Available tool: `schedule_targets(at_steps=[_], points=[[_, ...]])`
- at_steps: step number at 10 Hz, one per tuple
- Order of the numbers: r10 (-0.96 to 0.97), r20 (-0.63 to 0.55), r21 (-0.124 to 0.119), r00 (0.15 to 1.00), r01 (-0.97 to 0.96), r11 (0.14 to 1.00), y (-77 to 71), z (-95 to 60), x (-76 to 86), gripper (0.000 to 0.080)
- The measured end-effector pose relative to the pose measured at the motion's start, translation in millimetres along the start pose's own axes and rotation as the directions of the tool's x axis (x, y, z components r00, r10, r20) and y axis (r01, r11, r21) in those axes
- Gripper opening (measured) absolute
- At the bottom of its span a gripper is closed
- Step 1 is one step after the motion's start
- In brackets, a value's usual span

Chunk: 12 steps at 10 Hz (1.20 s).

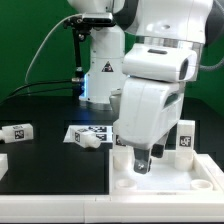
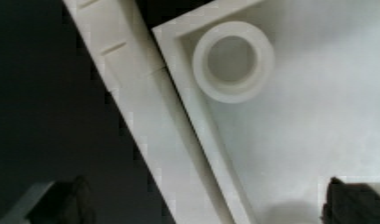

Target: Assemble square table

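The white square tabletop (image 1: 178,172) lies flat at the front of the exterior view's right. In the wrist view its panel (image 2: 302,130) shows a round leg socket (image 2: 231,62) near one corner. My gripper (image 1: 141,162) hangs just above the tabletop's near-left part, open and empty. In the wrist view the gripper (image 2: 208,203) has dark fingertips (image 2: 62,202) set wide apart, one on each side of the tabletop's edge. One tagged leg (image 1: 18,131) lies on the black table at the left. Another leg (image 1: 88,143) lies by the marker board. A third leg (image 1: 185,138) stands on the tabletop, in its back-right corner.
The marker board (image 1: 92,131) lies flat in the middle of the black table. A white rail (image 2: 125,85) runs along the tabletop's edge and also shows in the exterior view (image 1: 128,184). A white part (image 1: 3,160) sits at the left edge. The robot base (image 1: 100,70) stands behind.
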State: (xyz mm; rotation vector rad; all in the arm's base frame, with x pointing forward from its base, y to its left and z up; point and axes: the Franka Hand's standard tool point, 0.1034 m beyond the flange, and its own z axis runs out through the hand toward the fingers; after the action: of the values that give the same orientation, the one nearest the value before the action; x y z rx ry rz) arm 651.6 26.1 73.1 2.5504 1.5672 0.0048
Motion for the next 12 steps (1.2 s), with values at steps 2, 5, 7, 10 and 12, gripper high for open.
schedule_targets(at_steps=[2,5,7,10,12], points=[[0.128,0.023,0.037,0.992,-0.129,0.991,8.0,-24.5,-56.1,0.0649],[0.339,0.014,0.014,0.941,-0.339,0.941,8.4,-47.3,-72.3,0.0649],[0.343,0.018,0.019,0.939,-0.343,0.939,7.8,-44.8,-73.4,0.0649],[0.352,0.071,0.096,0.933,-0.358,0.929,-7.3,-37.8,-114.8,0.0649],[0.366,0.104,0.138,0.925,-0.378,0.916,-39.3,-35.0,-159.3,0.0649]])
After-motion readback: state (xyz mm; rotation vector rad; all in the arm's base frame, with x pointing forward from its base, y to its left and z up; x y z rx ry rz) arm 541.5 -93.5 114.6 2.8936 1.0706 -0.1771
